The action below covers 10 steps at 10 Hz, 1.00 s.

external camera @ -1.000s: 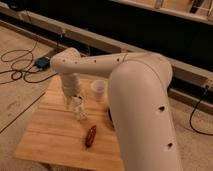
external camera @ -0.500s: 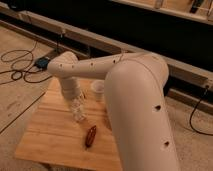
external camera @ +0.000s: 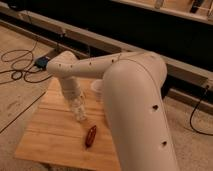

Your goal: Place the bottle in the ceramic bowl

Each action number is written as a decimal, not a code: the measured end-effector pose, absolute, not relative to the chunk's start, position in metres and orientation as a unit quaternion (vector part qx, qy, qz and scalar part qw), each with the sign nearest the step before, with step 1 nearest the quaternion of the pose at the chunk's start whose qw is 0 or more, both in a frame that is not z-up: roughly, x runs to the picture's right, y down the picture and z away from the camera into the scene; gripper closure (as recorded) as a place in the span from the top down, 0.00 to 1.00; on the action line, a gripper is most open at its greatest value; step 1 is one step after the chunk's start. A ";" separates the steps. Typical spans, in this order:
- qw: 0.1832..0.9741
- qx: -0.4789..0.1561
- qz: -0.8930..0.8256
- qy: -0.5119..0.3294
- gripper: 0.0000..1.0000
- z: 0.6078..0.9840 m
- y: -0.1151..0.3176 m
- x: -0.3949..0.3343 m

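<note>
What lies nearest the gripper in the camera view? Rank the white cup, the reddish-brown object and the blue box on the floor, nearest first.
The gripper hangs over the middle of the table.
1. Reddish-brown object, on the table just toward the camera.
2. White cup, behind it, partly hidden by the arm.
3. Blue box, off the table, on the floor.

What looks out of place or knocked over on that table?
Nothing stands out. The reddish-brown object lies flat on the table, the white cup sits half hidden behind the arm, and the end effector hangs low over the table.
</note>
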<state>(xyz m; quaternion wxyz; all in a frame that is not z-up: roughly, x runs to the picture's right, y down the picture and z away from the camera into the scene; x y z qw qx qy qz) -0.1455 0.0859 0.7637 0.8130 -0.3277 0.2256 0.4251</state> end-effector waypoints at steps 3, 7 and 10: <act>0.803 -0.315 0.446 0.238 0.00 0.753 0.063 -0.126; 0.780 -0.283 0.479 0.287 0.00 0.745 0.035 -0.061; 0.757 -0.263 0.507 0.316 0.00 0.743 0.018 -0.018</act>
